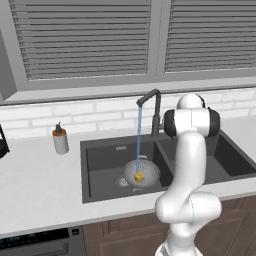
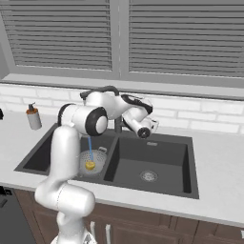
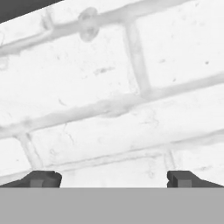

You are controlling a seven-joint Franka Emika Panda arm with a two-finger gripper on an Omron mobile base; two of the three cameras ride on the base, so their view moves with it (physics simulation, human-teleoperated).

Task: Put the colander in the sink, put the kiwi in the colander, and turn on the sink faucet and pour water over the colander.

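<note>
Colander sits in the left basin of the sink, kiwi inside, water from the sink faucet striking it. Gripper spread wide, empty, facing wall tile. Colander judged rigid, light, wet-slippery; best held by a loop handle.

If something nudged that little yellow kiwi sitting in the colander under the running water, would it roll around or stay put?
The kiwi looks roundish, so it would probably roll, but the colander curves up around it and should send it back to the bottom. The water is landing right on it, so it is likely wet and slippery to pinch. Being so small, it is probably light.
</note>
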